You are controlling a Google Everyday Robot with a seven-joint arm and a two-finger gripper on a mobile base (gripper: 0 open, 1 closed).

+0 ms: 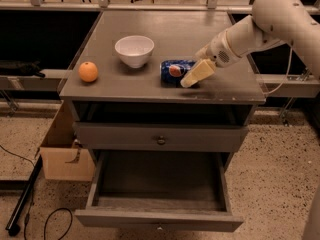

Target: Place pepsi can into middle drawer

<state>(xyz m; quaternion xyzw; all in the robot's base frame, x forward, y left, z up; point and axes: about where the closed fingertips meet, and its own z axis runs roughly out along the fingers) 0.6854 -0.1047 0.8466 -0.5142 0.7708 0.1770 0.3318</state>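
My gripper: against the pepsi can lying on the tabletop, grip unclear to me; middle drawer open.

The white arm slants down from right of the pepsi can, its pale claw tilted low at that can's right end.

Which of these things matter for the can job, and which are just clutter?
Job: pepsi can, lying on the tabletop; middle drawer, pulled open; gripper, over one end of the can.
Clutter: white bowl, orange, cardboard box.
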